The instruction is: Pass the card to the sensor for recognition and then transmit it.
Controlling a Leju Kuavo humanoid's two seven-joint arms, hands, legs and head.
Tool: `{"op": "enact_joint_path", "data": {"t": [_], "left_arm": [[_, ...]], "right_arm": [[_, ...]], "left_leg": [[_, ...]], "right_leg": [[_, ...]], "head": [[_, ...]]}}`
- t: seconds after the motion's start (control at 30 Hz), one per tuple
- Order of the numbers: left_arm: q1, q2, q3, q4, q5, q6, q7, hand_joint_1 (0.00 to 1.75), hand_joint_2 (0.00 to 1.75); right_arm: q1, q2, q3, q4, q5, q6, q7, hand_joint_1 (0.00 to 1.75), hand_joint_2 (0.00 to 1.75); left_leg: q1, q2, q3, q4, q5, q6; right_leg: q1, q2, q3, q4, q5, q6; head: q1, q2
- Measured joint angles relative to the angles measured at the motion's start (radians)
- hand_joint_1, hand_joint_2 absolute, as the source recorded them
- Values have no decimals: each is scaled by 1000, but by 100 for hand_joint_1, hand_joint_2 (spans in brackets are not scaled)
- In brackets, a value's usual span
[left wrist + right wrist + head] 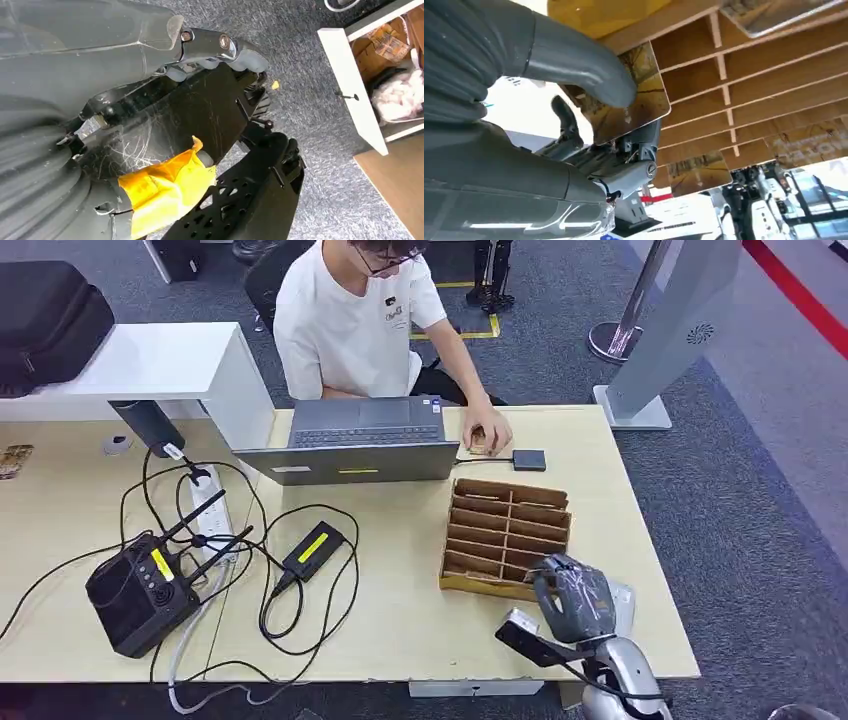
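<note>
A wooden slotted card box [505, 530] stands on the table's right side. My right hand [572, 598] is at the box's near right corner. In the right wrist view its thick thumb [584, 65] presses a brown, glossy card [644, 100] against the fingers, with the box's slots [749, 75] just beyond. A small black square sensor [528, 459] lies beyond the box, beside the laptop. A person's hand [487, 430] rests on another card next to the sensor. My left hand [200, 65] hangs over the carpet and holds nothing.
A person sits behind an open laptop [360, 440] at the table's far edge. A black router [135, 595], a power strip [208, 510], an adapter [313, 548] and tangled cables cover the left half. Another card [699, 172] sits in a box slot. A grey kiosk [665, 330] stands far right.
</note>
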Motion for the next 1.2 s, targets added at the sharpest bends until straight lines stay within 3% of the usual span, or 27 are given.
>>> {"op": "enact_joint_path", "data": {"t": [0.47,1.0,1.2], "left_arm": [[1,0,-11,-24,-41,62,23,0,175],[0,0,-15,-24,-54,61,32,0,175],[-20,-2,-15,-22,-59,28,30,0,175]], "right_arm": [[9,2,1,-34,-6,32,4,175,175],[-9,5,4,-90,1,19,14,175,175],[-103,5,5,-162,-21,7,20,175,175]], "left_leg": [[0,0,0,0,0,0],[0,0,-1,0,0,0],[0,0,-1,0,2,-1]], "right_leg": [[0,0,0,0,0,0],[0,0,0,0,0,0],[0,0,-1,1,2,-1]], "head": [[0,0],[0,0],[0,0]]}}
